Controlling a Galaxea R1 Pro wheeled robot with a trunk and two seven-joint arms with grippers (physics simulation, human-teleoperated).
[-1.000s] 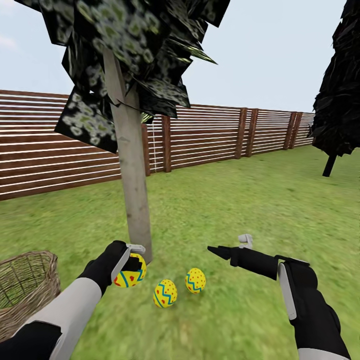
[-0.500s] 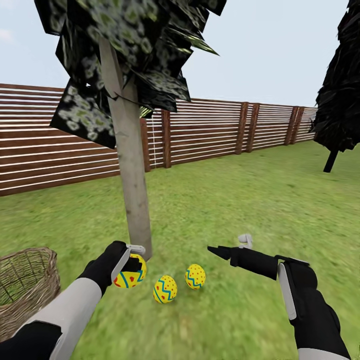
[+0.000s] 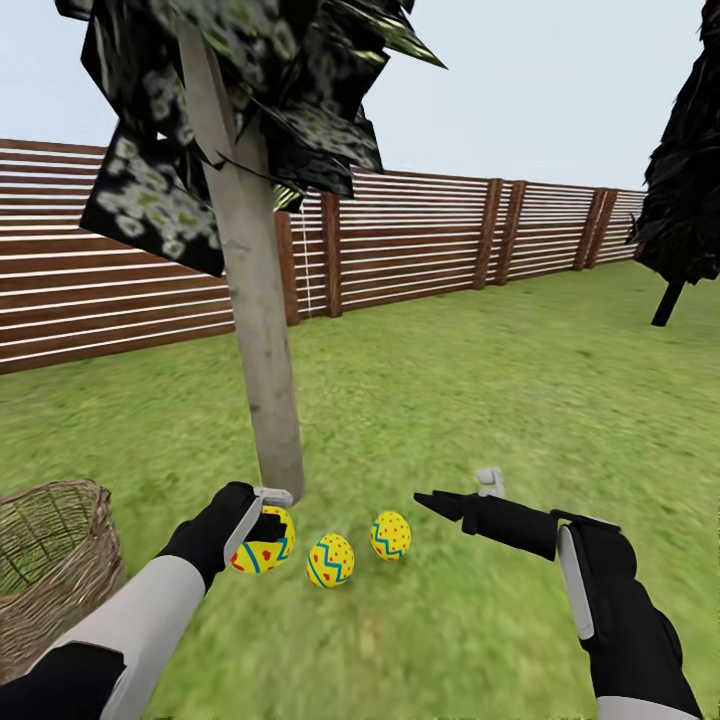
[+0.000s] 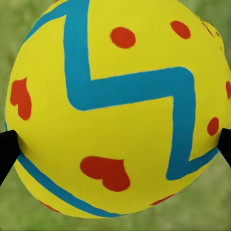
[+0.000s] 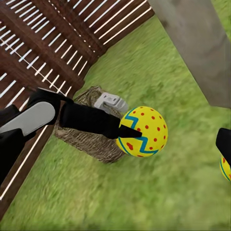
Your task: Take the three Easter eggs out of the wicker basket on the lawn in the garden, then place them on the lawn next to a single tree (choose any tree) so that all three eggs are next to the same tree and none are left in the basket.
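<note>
Clearly, left fingers (image 4: 7,149) clamp egg (image 4: 118,108) from both sides.

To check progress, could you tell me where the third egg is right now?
In the head view it is held in the left claw, low beside the tree, left of the two eggs on the lawn.
</note>
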